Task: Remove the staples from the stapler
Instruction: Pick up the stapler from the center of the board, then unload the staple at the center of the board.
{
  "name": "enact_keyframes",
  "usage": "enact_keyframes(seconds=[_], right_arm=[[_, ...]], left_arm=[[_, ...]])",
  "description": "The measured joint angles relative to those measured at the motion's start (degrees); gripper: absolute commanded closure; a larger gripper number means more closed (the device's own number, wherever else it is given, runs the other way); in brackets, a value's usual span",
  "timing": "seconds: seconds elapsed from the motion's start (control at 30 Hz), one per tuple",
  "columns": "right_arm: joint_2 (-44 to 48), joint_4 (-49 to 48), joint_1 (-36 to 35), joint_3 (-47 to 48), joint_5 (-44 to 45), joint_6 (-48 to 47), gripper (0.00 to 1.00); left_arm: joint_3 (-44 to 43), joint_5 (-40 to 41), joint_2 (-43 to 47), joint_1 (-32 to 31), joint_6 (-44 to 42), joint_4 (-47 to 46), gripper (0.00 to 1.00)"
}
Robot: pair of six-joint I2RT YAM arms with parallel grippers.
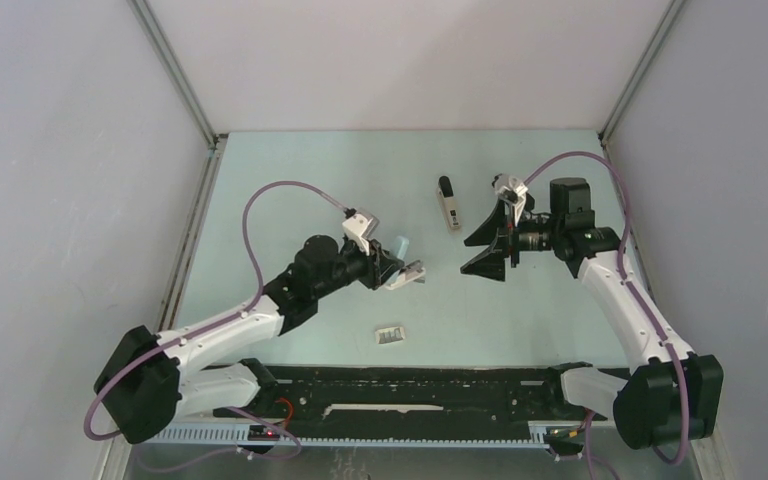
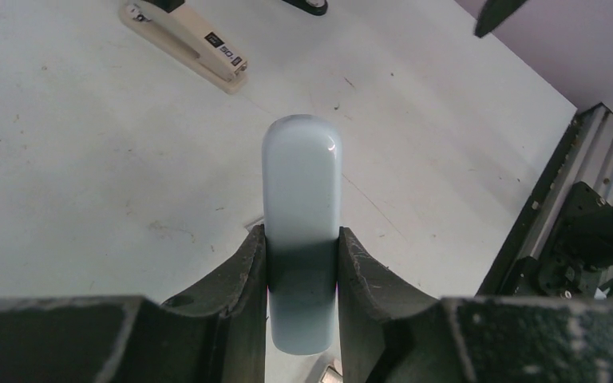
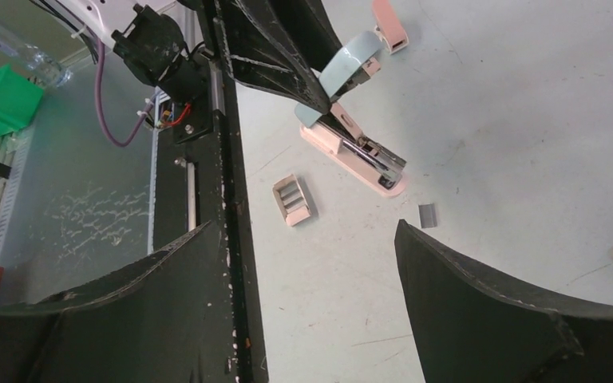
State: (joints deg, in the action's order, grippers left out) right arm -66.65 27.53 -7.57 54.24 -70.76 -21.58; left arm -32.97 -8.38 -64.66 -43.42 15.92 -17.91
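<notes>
My left gripper (image 1: 396, 268) (image 2: 302, 235) is shut on the stapler (image 1: 413, 270), its pads pressed to both sides of the pale blue lid (image 2: 302, 171). In the right wrist view the stapler (image 3: 357, 150) stands opened, lid raised over the pink base and the metal magazine bared. A short grey strip of staples (image 3: 428, 215) lies on the table just off the stapler's nose. My right gripper (image 1: 465, 256) (image 3: 305, 226) hangs open a little to the right of the stapler, facing it, with nothing between its fingers.
A beige and black stapler (image 1: 448, 203) (image 2: 187, 44) lies farther back. A small pink block (image 1: 391, 335) (image 3: 295, 199) sits near the black rail (image 1: 410, 385) along the front edge. The other small pink piece (image 3: 389, 24), beyond the held stapler, is the camera mount on my left arm.
</notes>
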Motion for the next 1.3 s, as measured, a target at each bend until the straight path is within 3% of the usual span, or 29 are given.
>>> enact_keyframes(seconds=[0.33,0.53,0.63,1.07,1.3], right_arm=[[1.66,1.18,-5.18,-5.79,3.39,-14.01,0.09],[3.91,-0.17,-8.35,-9.79,7.76,-21.55,0.08],[3.93,-3.98,-7.87,-10.75,8.15,-16.68,0.08],[-7.85,-29.20,-4.00,-13.99,3.19,23.69,0.10],[-13.42,-38.93,-3.82,-15.43,-0.63,38.10,0.13]], left_arm=[[-0.13,-5.88,1.99,-0.09,-3.39,4.31,1.00],[-1.64,-8.96,0.24,-0.07,-1.11,6.47,1.00],[-1.97,-10.36,-0.33,0.11,1.77,5.07,1.00],[-1.86,-14.91,-2.62,1.22,17.42,-9.29,1.00],[-0.33,-15.87,-4.35,2.99,23.32,-14.36,1.00]])
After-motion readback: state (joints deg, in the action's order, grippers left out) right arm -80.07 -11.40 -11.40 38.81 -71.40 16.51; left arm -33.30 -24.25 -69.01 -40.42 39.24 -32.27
